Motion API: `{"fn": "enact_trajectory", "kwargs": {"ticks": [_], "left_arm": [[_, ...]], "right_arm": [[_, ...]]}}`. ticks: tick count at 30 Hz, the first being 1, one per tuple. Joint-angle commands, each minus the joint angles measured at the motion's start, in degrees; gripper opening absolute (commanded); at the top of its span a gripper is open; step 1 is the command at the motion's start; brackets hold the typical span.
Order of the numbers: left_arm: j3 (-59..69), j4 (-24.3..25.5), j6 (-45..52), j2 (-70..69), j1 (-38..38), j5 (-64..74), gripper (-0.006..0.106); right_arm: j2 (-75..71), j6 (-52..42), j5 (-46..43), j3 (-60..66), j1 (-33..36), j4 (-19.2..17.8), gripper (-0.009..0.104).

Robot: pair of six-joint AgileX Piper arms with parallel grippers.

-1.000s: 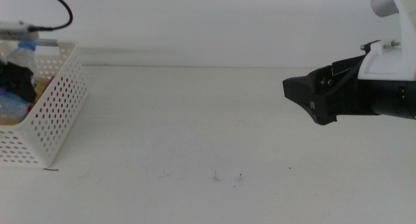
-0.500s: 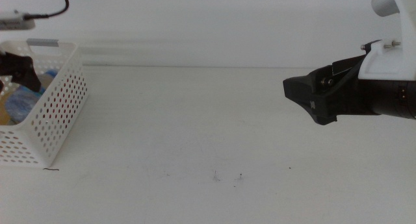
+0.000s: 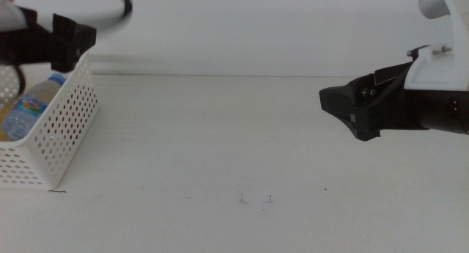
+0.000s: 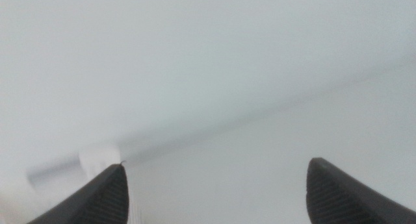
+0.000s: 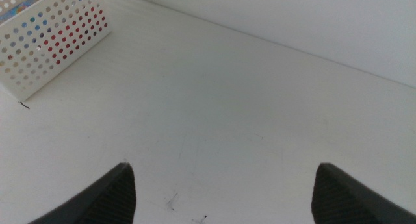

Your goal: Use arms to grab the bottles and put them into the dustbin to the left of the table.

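Left gripper: I am seeing it blurred at the upper left of the frame, above the basket; its wrist view is showing the jaws wide apart and holding nothing.
Right gripper: it is waiting at the right of the frame, above the counter, jaws spread and empty.
Bottles: a clear water bottle is lying inside the basket at the left edge; red and blue are showing through the holes in the right wrist view.
Progress: I judge the bottles are all binned, since none is standing on the counter.
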Motion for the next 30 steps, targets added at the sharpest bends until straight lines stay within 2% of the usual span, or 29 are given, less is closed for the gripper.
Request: {"fn": "enact_trajectory", "kwargs": {"ticks": [1,3,7,20,22,23,27,28,30], "left_arm": [[7.8,-3.7,2.6,-8.9,-4.8,-12.7,0.093],[10.8,-4.5,2.2,-13.7,-7.2,-14.9,0.093],[12.5,-4.6,2.1,-18.7,-7.5,-13.2,0.093],[12.4,-4.4,-0.4,-21.0,-7.4,-10.0,0.093],[12.4,-2.5,-3.4,-20.8,-7.4,-10.0,0.093],[12.4,0.1,-6.2,-20.7,-7.4,-10.0,0.093],[12.6,18.7,-27.2,-20.9,-7.4,-8.6,0.093],[12.6,21.7,-30.4,-20.9,-7.4,-8.2,0.093],[12.6,23.0,-32.2,-20.9,-7.4,-8.2,0.093]], "right_arm": [[-0.2,-0.3,-0.3,-0.2,0.2,-0.1,0.089],[-0.2,-0.3,-0.3,-0.2,0.2,-0.1,0.089],[-0.2,-0.3,-0.3,-0.2,0.2,-0.1,0.089],[-0.2,-0.3,-0.3,-0.2,0.2,-0.1,0.089],[-0.2,-0.3,-0.3,-0.2,0.2,-0.1,0.089],[-0.2,-0.3,-0.3,-0.2,0.2,-0.1,0.089],[-0.2,-0.3,-0.3,-0.2,0.2,-0.1,0.089],[-0.2,-0.3,-0.3,-0.2,0.2,-0.1,0.089],[-0.2,-0.3,-0.3,-0.2,0.2,-0.1,0.089]]}}
